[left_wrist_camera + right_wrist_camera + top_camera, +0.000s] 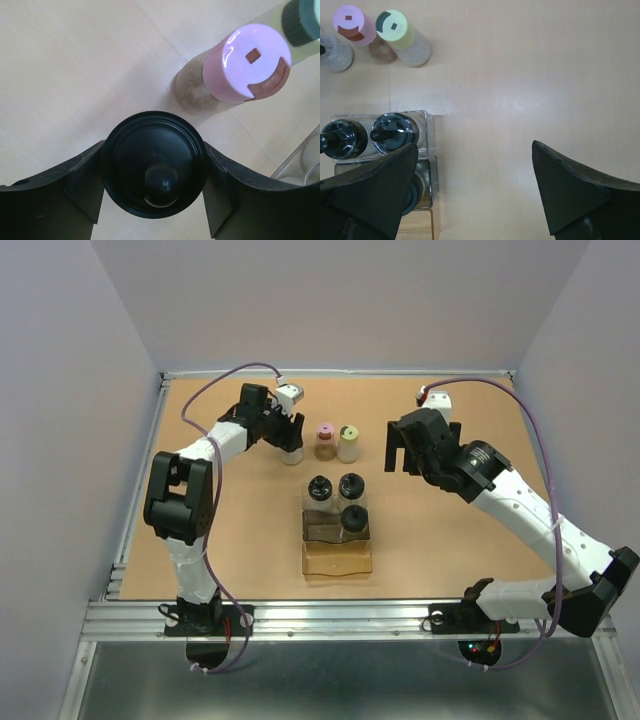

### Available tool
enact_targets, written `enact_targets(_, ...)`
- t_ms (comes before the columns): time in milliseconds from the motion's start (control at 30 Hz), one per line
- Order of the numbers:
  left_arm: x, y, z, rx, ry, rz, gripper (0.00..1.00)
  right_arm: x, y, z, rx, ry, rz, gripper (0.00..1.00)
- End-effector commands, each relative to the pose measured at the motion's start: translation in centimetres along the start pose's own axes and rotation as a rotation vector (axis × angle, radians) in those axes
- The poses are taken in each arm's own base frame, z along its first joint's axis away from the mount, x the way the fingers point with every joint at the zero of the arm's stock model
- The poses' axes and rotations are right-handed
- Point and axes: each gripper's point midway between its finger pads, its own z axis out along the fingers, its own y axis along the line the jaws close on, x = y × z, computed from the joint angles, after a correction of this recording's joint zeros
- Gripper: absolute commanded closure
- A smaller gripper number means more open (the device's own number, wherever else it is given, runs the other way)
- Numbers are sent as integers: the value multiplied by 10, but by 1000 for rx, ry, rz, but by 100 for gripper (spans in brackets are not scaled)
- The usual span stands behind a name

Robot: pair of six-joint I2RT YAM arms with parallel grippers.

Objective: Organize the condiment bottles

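Left gripper (152,202) is seen clamped across the cap rim of the black-capped bottle (150,145); grasp judged made. Bottle is stood upright on the table (60,60), long axis vertical, knob pointed up, near the pink-capped bottle (247,62) and apart from the tray (338,558). Likely light, rigid, smooth and round, so slip or twist is expected. Hold is best taken square across the cap or the body below. Right gripper (475,192) is held wide open over the table, nothing grasped.
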Motion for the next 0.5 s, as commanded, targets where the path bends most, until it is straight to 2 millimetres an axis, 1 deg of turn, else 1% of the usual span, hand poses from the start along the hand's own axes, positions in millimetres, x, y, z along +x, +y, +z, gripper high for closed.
enact_targets(0, -35, 7, -58, -188, -83, -98, 100, -19, 2, -9, -31, -48, 48, 0)
enact_targets(33, -32, 12, -69, -253, -84, -130, 100, -17, 1, -9, -33, -46, 50, 0)
enact_targets(67, -49, 6, -93, -279, -141, -142, 100, -17, 1, -11, -37, -49, 52, 0)
enact_targets(100, -46, 0, -102, -291, -153, -207, 100, -14, 0, -9, -37, -45, 51, 0)
enact_targets(133, -59, -7, -124, -319, -207, -233, 100, -13, -1, -10, -37, -47, 50, 0)
enact_targets(167, -51, -15, -131, -323, -184, -264, 100, -13, -2, -12, -43, -48, 54, 0)
enact_targets(200, -51, -25, -137, -314, -191, -306, 100, -13, -2, -13, -49, -53, 61, 0)
enact_targets(233, -49, -31, -143, -330, -185, -321, 100, -10, -3, -12, -50, -46, 57, 0)
enact_targets(267, -52, -51, -152, -316, -197, -312, 100, -10, -3, -12, -52, -48, 59, 0)
enact_targets(300, -38, -62, -154, -324, -156, -333, 100, -10, -3, -14, -60, -52, 65, 0)
enact_targets(333, -34, -72, -157, -322, -149, -343, 100, -9, -4, -15, -63, -54, 67, 0)
enact_targets(367, -36, -87, -166, -319, -173, -381, 100, -6, -4, -14, -64, -50, 65, 0)
enact_targets(400, -28, -108, -167, -309, -150, -382, 100, -6, -4, -15, -69, -52, 66, 0)
enact_targets(433, -25, -119, -175, -314, -174, -439, 100, -5, -5, -17, -77, -57, 70, 0)
enact_targets(467, -21, -128, -179, -311, -177, -466, 100, -6, -6, -19, -82, -63, 74, 0)
